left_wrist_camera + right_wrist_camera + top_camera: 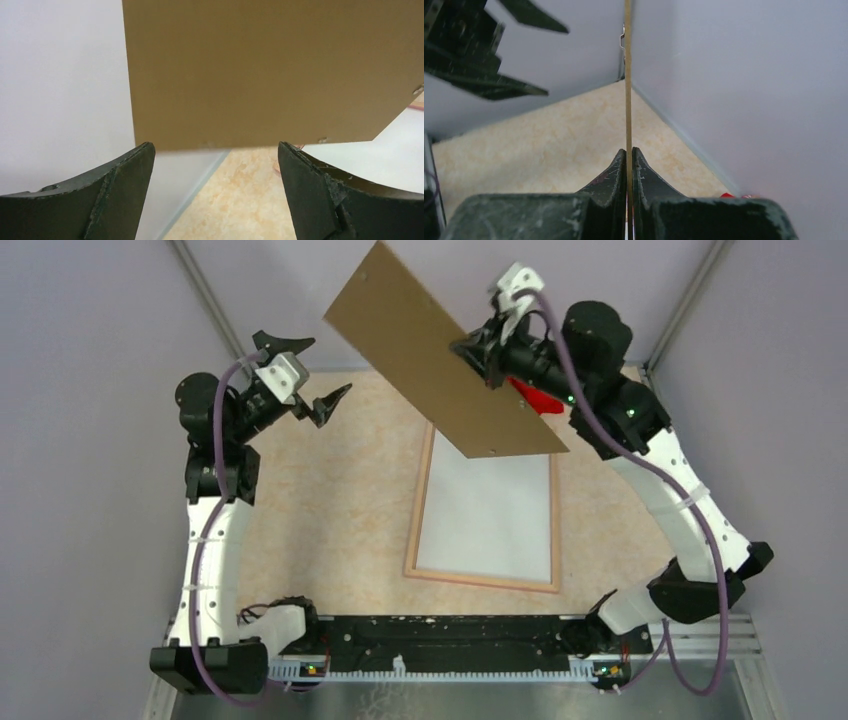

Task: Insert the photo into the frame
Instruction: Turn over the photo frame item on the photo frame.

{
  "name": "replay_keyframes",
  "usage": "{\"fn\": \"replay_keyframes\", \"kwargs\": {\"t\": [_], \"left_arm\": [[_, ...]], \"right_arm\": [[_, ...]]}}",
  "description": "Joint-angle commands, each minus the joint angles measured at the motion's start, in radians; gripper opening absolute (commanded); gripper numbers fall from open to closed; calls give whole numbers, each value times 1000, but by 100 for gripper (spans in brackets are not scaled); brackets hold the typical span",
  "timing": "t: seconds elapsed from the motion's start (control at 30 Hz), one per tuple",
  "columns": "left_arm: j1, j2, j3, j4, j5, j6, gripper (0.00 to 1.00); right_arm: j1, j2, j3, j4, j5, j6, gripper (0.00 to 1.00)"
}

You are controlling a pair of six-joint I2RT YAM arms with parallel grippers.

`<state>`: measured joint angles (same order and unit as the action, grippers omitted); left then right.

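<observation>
Over frame (480, 583): board (440, 360), clamped in right gripper (478, 352), held high, likely to clear the opening; left gripper (330, 365) spread, empty.

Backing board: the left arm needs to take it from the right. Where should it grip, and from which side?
Grip the backing board on its free long edge, opposite the right tool, coming in from the robot's left. It is a thin flat sheet held up off the table, so the open left tool should probably meet it edge-on, one finger on each face.
</observation>
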<state>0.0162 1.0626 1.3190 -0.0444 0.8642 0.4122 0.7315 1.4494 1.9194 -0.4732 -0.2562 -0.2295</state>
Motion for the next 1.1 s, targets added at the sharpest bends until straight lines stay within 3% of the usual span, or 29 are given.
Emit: {"fn": "replay_keyframes", "kwargs": {"t": [0.0,0.2,0.33,0.47,0.6,0.77,1.07], "left_arm": [[10,31,55,34,-16,-125,99],[11,126,73,-216,-17,-67,99],[9,222,69,-377,-27,-41,99],[3,308,21,-439,-81,16,97],[-10,374,-30,-453,-71,61,98],[-93,472,-57,-460,-108,89,96],[-150,621,-67,-423,-94,80,88]], "right_arm": [[-119,10,134,-13,167,322,0],[-371,-35,10,-105,17,724,0],[-535,-131,-291,-9,-191,975,0],[-664,-276,-664,235,-333,1152,0],[-726,-340,-952,379,-392,1243,0],[-728,-363,-1164,598,-390,1305,0],[-728,-305,-1277,785,-386,1272,0]]}}
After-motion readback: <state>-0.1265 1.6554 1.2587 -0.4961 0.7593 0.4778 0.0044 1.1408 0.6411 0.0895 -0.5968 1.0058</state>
